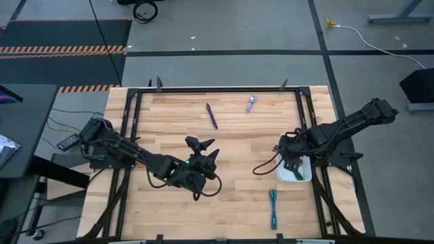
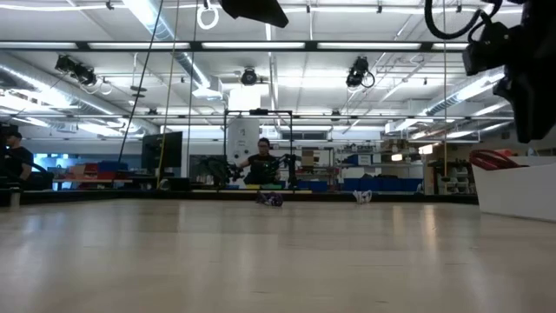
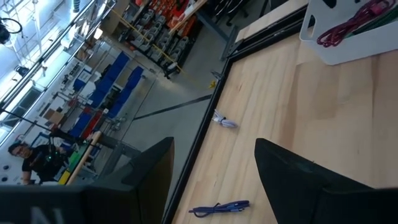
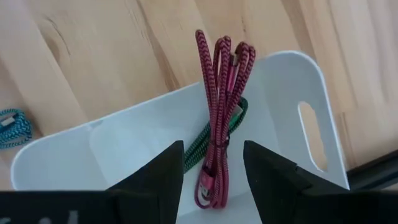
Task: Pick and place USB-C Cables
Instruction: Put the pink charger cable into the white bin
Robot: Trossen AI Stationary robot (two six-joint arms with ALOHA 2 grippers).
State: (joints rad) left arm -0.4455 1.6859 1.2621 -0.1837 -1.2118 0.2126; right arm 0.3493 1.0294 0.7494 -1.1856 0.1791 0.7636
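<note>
My right gripper (image 1: 293, 163) hangs open over the white tray (image 1: 306, 169) at the table's right side. In the right wrist view its fingers stand either side of the maroon cable (image 4: 219, 112) without touching it. That cable lies in the tray (image 4: 124, 143) on top of the green cable (image 4: 205, 144), its looped end resting over the tray's rim. The teal cable (image 1: 273, 207) lies on the table near the tray, the dark purple cable (image 1: 212, 115) and the silvery lilac one (image 1: 251, 103) toward the far edge. My left gripper (image 1: 201, 147) is open, raised over the table's middle.
A black frame (image 1: 217, 89) runs around the wooden table top. The tray has a handle slot (image 4: 309, 134) in its end wall. Bare wood lies between the two arms. A person (image 2: 263, 161) sits in the room far beyond the table.
</note>
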